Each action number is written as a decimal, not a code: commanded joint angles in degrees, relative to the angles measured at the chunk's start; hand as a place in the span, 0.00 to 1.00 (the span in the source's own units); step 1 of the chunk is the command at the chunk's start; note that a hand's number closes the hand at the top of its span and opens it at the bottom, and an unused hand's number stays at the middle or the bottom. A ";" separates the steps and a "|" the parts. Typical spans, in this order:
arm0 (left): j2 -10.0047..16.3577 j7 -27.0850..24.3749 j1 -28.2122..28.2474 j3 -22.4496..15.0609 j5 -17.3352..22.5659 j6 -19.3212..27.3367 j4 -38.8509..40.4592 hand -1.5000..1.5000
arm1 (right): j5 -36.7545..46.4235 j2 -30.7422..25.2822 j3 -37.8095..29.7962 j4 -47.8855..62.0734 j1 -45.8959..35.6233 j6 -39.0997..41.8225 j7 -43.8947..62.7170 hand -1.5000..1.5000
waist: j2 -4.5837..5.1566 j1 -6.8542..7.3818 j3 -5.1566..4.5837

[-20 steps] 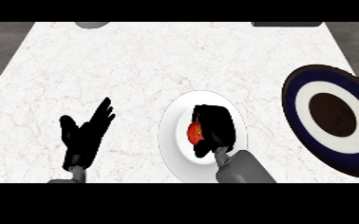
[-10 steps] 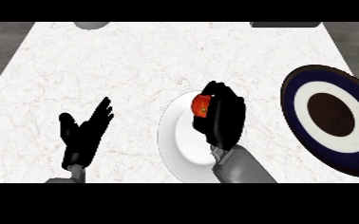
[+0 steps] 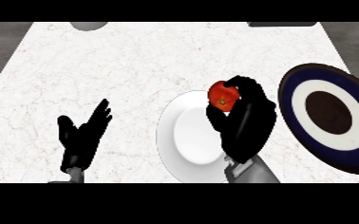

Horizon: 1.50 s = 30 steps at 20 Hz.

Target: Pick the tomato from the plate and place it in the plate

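Note:
The red tomato is held in my right hand, whose fingers curl round it above the upper right rim of the white plate. The white plate lies bare on the counter in front of me. To the right sits a dark blue plate with a white ring and a brown centre, partly cut off by the view's edge. My left hand rests open at the lower left, fingers up, holding nothing.
The white marble counter stretches away to the back. A grey round object shows at the back left edge and a dark object at the back right edge.
My right hand closed on the tomato at the plate's middle, lifted it, and carried it up and to the right, toward the dark blue plate. The left hand stayed still.

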 commanded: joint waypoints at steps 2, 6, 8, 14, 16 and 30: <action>-1.14 0.29 1.10 -0.65 -0.64 1.26 -0.49 0.50 | 2.93 0.48 -4.18 -7.04 7.40 -13.22 9.01 1.00 | 0.25 -0.55 0.05; -0.12 -0.67 0.05 0.06 -0.36 -0.03 0.66 0.50 | 0.94 0.49 -10.84 -10.93 9.49 -18.28 3.84 1.00 | 0.55 -0.33 0.00; -0.31 0.10 -0.26 0.39 -0.08 0.26 0.67 0.50 | -0.06 -1.04 -13.58 -9.82 15.67 -23.87 0.65 1.00 | 0.66 -0.32 0.01; -0.86 1.31 -1.93 0.25 0.03 0.44 -0.34 0.50 | -7.76 -6.98 -25.71 -4.91 17.77 -32.36 -3.52 1.00 | 0.76 0.39 -0.01; -0.88 1.92 0.07 -0.63 -0.91 0.79 -1.09 0.50 | -14.15 -10.98 -27.94 -2.41 17.16 -34.87 -5.12 1.00 | 0.69 0.82 0.00; -1.08 -0.53 -0.63 -0.51 -1.32 -0.46 0.28 0.50 | -58.68 -35.34 -28.05 18.90 11.73 -39.01 -16.76 1.00 | 0.88 1.82 0.14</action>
